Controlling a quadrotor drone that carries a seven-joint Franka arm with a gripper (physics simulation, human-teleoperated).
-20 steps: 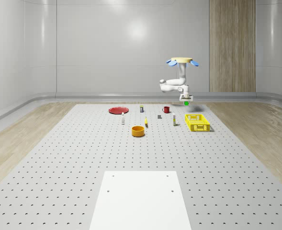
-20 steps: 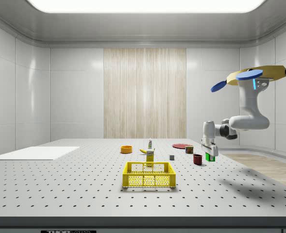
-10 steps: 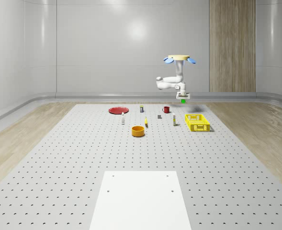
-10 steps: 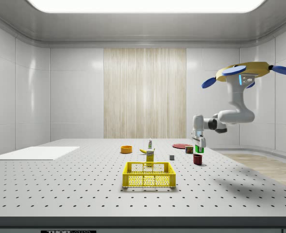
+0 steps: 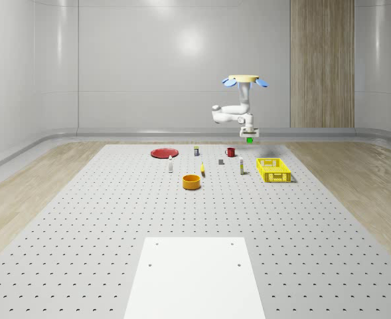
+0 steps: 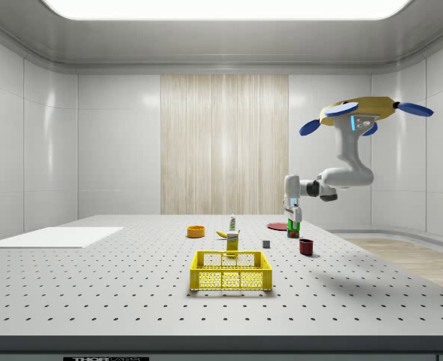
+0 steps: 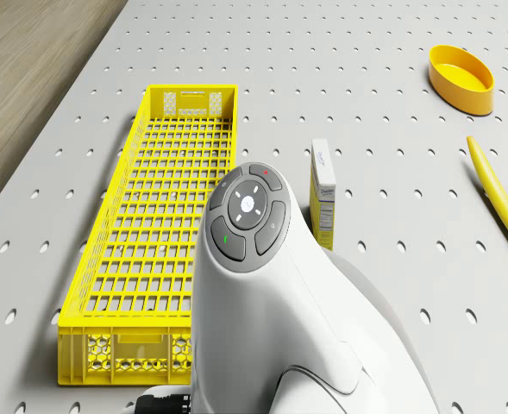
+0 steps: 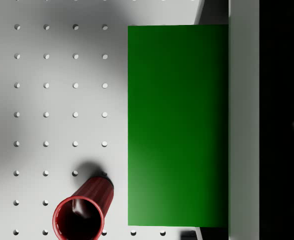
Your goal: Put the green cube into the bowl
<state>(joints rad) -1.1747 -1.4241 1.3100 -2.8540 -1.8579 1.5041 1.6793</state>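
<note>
The green cube (image 5: pixel 249 140) (image 6: pixel 294 225) hangs in the air, and my gripper (image 5: pixel 249 137) (image 6: pixel 292 219) is shut on it. In the wrist view the cube (image 8: pixel 176 125) sits against one of the fingers (image 8: pixel 244 120), with the red mug (image 8: pixel 82 214) on the table below. The drone (image 5: pixel 243 80) (image 6: pixel 356 113) hovers high over the far part of the table, near the mug (image 5: pixel 230 151) and the yellow basket (image 5: pixel 273 170). The orange bowl (image 5: pixel 192 181) (image 6: pixel 196 232) (image 7: pixel 461 79) stands empty, nearer the camera and to the whole-scene view's left of the gripper.
A yellow mesh basket (image 7: pixel 172 216) and a small upright box (image 7: pixel 322 194) lie under the drone. A banana (image 7: pixel 499 203) rests between box and bowl. A red plate (image 5: pixel 163 153) sits at the back left. A white sheet (image 5: pixel 195 276) covers the near table.
Drone, arm and held cube have shifted towards the whole-scene view's left and risen a little; in the side view they moved left, from right of the mug to just left of it.
</note>
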